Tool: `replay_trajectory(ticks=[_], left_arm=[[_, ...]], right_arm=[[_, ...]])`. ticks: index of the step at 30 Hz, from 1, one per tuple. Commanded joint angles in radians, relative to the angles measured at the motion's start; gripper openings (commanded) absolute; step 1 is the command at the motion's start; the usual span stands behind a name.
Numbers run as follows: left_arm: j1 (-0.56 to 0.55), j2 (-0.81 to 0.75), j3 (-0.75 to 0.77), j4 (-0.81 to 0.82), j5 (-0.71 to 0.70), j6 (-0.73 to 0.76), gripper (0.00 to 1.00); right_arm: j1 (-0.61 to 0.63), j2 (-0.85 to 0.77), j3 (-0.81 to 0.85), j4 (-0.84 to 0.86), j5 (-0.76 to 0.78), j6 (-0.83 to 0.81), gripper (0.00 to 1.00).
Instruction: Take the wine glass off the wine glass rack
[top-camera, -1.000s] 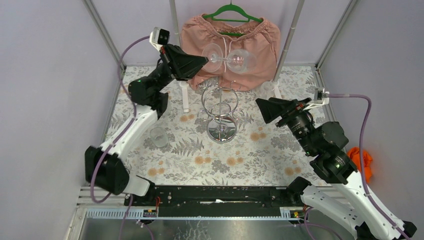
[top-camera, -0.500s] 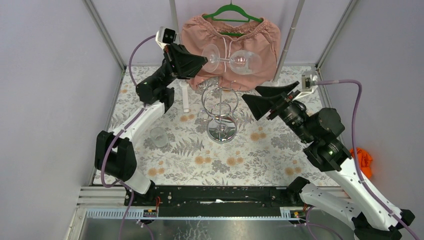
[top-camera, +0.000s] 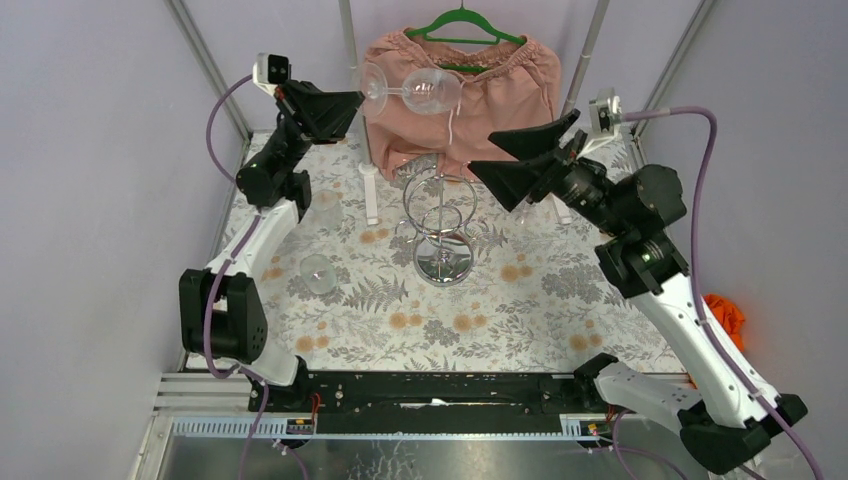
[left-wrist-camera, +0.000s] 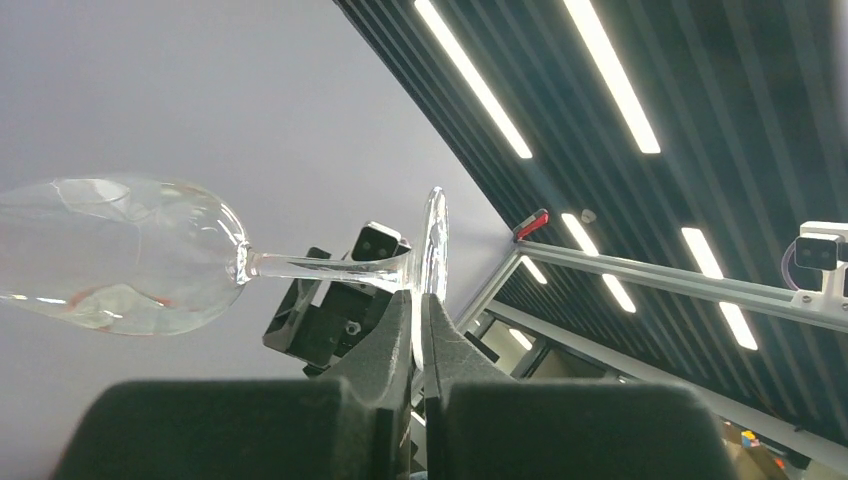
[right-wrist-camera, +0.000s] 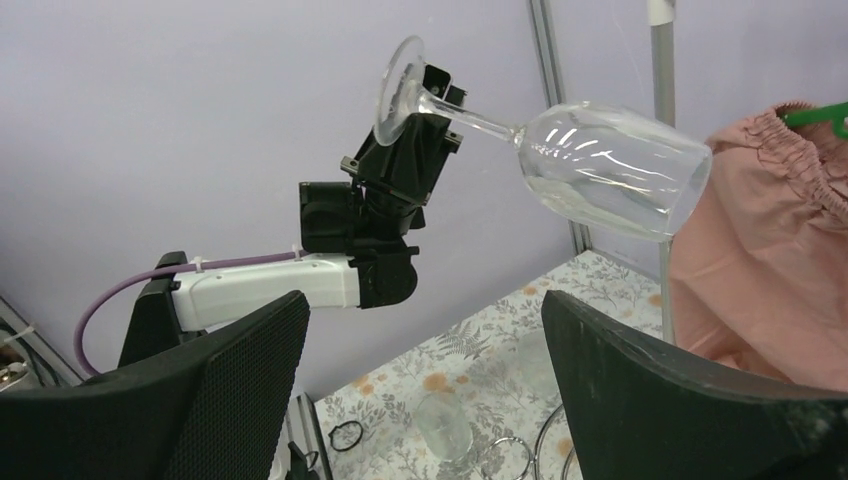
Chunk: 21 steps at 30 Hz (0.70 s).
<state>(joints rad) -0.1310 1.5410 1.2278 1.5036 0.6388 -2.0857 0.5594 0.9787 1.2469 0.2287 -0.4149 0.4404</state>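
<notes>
The wine glass (top-camera: 410, 90) lies sideways high in the air, to the upper left of the wine glass rack (top-camera: 441, 225) and clear of it. My left gripper (top-camera: 355, 97) is shut on the rim of its foot. In the left wrist view the foot (left-wrist-camera: 433, 245) stands edge-on between my fingers and the bowl (left-wrist-camera: 120, 250) points left. My right gripper (top-camera: 510, 160) is open and empty, raised to the right of the glass. The right wrist view shows the glass (right-wrist-camera: 600, 165) above and beyond my open right gripper (right-wrist-camera: 425, 300), with the rack's rings (right-wrist-camera: 560, 445) at the bottom edge.
Pink shorts (top-camera: 500, 90) hang on a green hanger behind the rack. A clear tumbler (top-camera: 318, 273) stands on the floral mat left of the rack, and another (top-camera: 327, 207) farther back. A white post (top-camera: 370, 195) stands beside the rack. An orange cloth (top-camera: 722, 320) lies at the right edge.
My left arm has swung the wine glass left and toward the back. My right gripper has risen and moved toward the back, staying open.
</notes>
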Motion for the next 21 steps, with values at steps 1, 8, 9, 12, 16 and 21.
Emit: replay_trajectory(ticks=[1,8,9,12,16,21], left_arm=[[0.019,-0.045,0.013,0.116,-0.032,-0.259,0.0],[0.021,-0.086,0.001,0.116,-0.036,-0.277,0.0],[0.021,-0.093,-0.006,0.116,-0.037,-0.277,0.0],[0.021,-0.111,-0.025,0.115,-0.036,-0.275,0.0],[0.021,-0.116,-0.043,0.115,-0.033,-0.272,0.0],[0.021,-0.113,-0.043,0.115,-0.046,-0.267,0.0]], right_arm=[[-0.068,0.086,0.047,0.17,-0.185,0.115,0.95],[-0.177,0.247,0.101,0.403,-0.324,0.324,0.95],[-0.187,0.263,0.116,0.413,-0.33,0.339,0.95],[-0.221,0.3,0.143,0.457,-0.344,0.378,0.95],[-0.25,0.349,0.155,0.558,-0.374,0.482,0.95],[-0.256,0.46,0.202,0.709,-0.423,0.672,0.95]])
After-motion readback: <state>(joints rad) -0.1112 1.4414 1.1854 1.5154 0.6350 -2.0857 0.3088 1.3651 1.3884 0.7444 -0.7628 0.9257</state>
